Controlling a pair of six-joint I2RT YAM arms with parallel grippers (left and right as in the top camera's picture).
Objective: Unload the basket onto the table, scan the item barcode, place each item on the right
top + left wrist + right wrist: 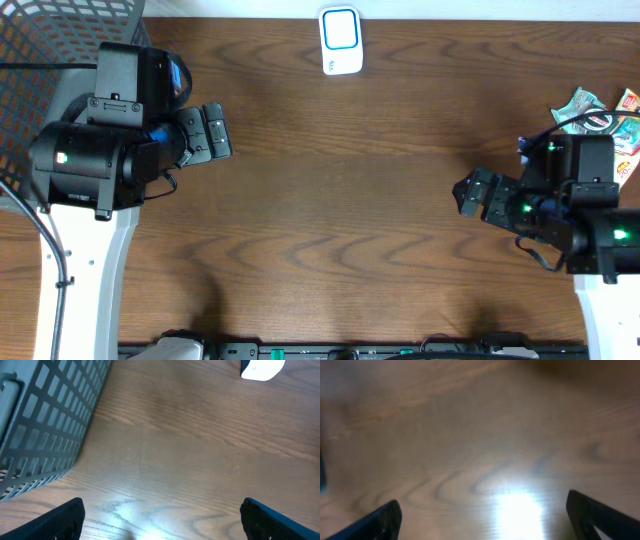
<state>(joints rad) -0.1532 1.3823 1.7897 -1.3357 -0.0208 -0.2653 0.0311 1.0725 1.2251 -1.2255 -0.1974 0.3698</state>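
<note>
Hovering over the wooden table (330,210), the left gripper (222,132) and right gripper (464,196) hold their fingers wide apart, empty; the white scanner (340,40) sits at the far edge, snack packets (603,112) at right.

Brown wooden table (340,200) lies open across its middle. Grey mesh basket (45,40) blocks the far-left corner, white-and-blue scanner (340,40) the far edge.

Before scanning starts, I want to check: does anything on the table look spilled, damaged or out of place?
Nothing stands out. The white scanner sits at the far edge, the snack packets lie piled at the right edge, and the mesh basket is at the left. Nothing looks spilled or broken.
</note>
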